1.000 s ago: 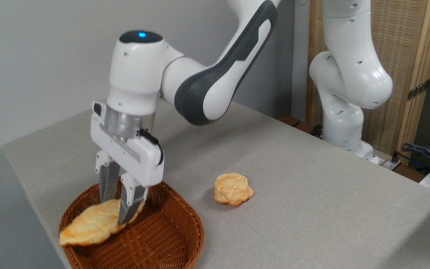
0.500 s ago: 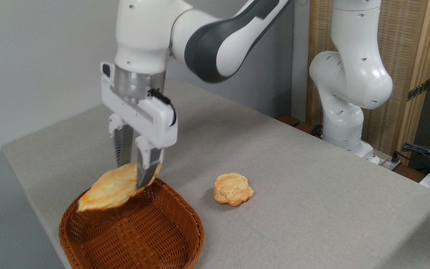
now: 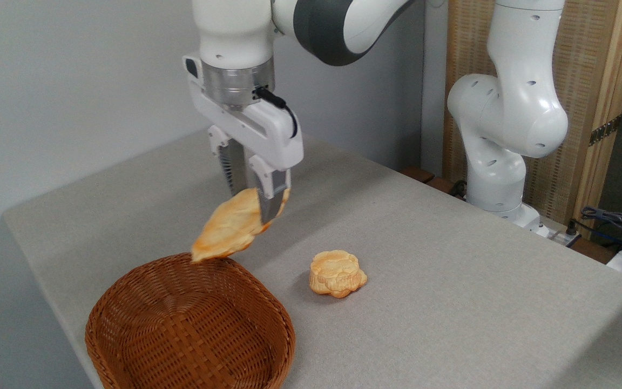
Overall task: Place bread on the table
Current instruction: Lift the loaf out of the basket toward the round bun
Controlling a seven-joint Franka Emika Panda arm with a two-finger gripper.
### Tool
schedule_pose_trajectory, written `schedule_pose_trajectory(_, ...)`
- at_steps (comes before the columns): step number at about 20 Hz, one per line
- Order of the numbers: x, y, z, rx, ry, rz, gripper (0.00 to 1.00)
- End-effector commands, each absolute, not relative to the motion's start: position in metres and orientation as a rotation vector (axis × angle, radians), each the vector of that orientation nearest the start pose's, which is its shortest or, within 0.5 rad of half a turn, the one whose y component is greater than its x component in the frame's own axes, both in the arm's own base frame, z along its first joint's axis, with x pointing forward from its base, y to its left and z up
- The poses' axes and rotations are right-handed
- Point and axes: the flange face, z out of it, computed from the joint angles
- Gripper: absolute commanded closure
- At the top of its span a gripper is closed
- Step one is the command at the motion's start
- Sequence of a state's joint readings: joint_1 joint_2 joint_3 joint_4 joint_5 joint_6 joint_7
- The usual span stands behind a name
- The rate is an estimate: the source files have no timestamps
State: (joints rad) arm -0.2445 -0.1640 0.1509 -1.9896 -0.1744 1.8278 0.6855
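Above the table point(image 3: 451, 302), the gripper point(image 3: 254, 208) is pinching the bread point(image 3: 230, 227) between part-open fingers, dangling it over the basket point(image 3: 192, 329) rim; a bun point(image 3: 337, 273) is sitting nearby.

Matt cloth table point(image 3: 451, 302), woven wicker basket point(image 3: 192, 329), glossy plastic arm point(image 3: 511, 113).
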Motion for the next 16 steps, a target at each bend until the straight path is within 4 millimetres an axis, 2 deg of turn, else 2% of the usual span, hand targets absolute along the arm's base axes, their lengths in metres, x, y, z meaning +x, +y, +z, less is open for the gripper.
schedule_pose_trajectory(1,0.486,-0.056,0.534,-3.133,1.248,0.037,0.28)
schedule_pose_trajectory(5,0.470,-0.056,0.524,-3.143,1.275,0.137,0.23)
schedule_pose_trajectory(7,0.470,-0.057,0.518,-3.139,1.282,0.181,0.12)
schedule_pose_trajectory(8,0.471,-0.058,0.516,-3.139,1.280,0.187,0.00)
schedule_pose_trajectory(13,0.484,-0.064,0.490,-3.107,1.279,0.261,0.00)
schedule_pose_trajectory(16,0.490,-0.068,0.486,-3.092,1.281,0.226,0.00)
